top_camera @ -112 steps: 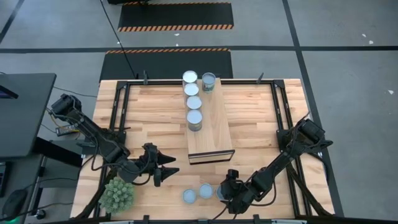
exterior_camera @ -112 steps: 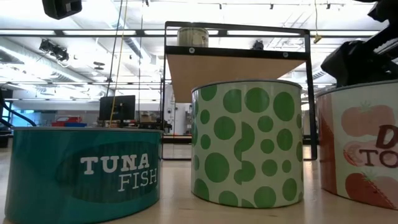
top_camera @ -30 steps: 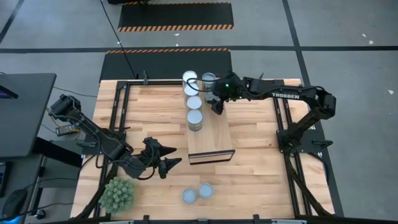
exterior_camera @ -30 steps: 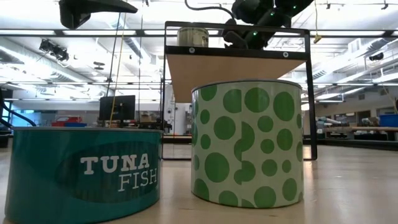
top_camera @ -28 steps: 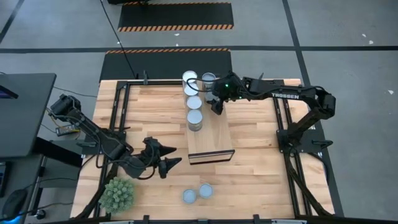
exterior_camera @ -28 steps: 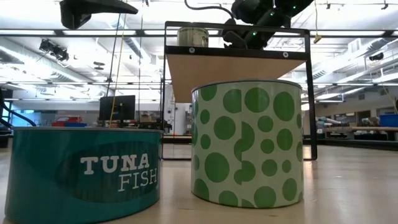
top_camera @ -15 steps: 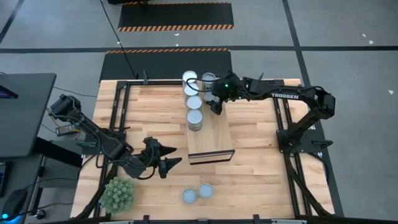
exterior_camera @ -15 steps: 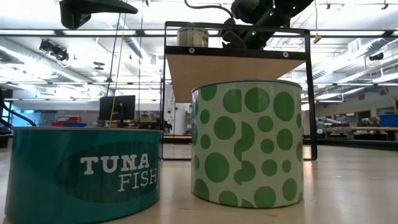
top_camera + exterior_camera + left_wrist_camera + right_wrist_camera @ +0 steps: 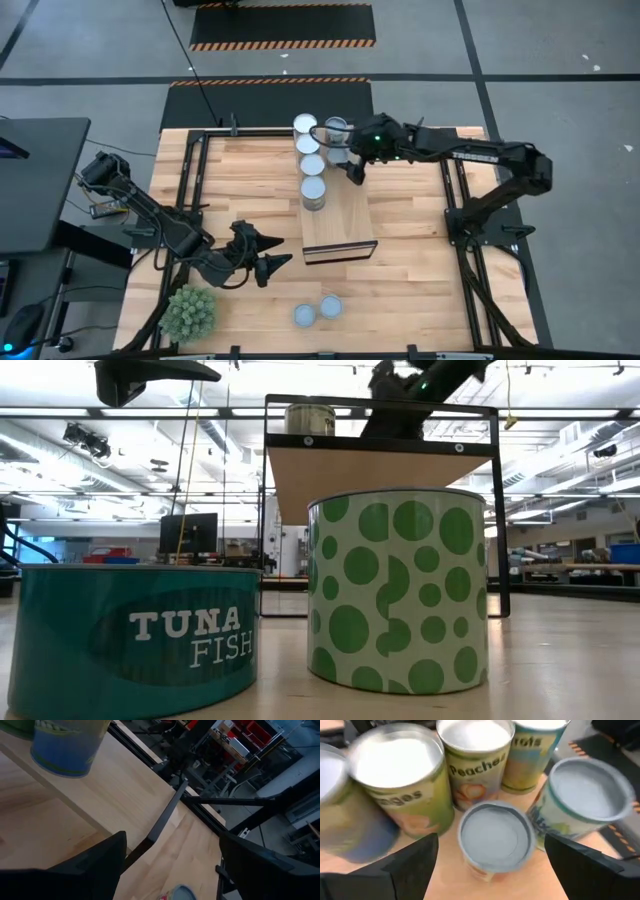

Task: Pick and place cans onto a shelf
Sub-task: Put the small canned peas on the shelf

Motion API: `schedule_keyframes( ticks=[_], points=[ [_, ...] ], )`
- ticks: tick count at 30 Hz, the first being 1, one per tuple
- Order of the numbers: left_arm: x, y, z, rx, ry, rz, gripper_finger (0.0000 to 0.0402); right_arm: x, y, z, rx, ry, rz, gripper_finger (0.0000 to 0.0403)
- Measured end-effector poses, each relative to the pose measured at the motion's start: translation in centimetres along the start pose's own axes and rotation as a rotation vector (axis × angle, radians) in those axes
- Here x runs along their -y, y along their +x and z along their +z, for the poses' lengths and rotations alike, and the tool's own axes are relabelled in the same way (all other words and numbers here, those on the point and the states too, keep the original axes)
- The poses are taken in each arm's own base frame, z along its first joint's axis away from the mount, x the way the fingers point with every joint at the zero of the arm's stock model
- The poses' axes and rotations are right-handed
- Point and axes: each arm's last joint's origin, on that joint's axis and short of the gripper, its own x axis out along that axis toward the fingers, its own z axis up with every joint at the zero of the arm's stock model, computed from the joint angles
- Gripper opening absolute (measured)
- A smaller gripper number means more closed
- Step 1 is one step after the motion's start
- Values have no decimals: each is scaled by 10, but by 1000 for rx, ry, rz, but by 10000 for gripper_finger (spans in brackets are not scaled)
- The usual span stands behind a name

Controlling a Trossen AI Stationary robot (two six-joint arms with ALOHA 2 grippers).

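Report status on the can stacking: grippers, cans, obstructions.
Right gripper open over the shelf, beside a just-placed can. Left gripper open, waiting. Two cans remain on the table. Nothing blocking.

Two dark gripper fingers (image 9: 412, 862) of the right gripper (image 9: 492, 870) stand wide apart at the lower corners, nothing between them but the short blue-grey-topped metal can (image 9: 495, 837) farther ahead, which neither finger touches. Behind it stands a white-topped can with a green "Peaches" label (image 9: 476, 762), and beside that a larger white-topped can with a green and orange label (image 9: 402, 780), with the edge of another blurred can (image 9: 335, 805) past it. On the other side are a blue-grey-topped can with a blue and green label (image 9: 582, 802) and a teal and yellow labelled can (image 9: 532, 752). All stand upright on the light wooden shelf surface (image 9: 445, 880)
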Motion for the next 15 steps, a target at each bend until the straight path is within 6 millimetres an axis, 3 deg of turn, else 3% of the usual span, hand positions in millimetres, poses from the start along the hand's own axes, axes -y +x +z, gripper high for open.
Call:
schedule_keyframes(
  ticks=[7,15],
  points=[
    [-2,0,-1,-6,22,11,322,-19,-40,3,43,-1,56,372],
    [-1,0,0,-4,11,9,322,-65,-69,-1,69,30,190,371]
  ],
)
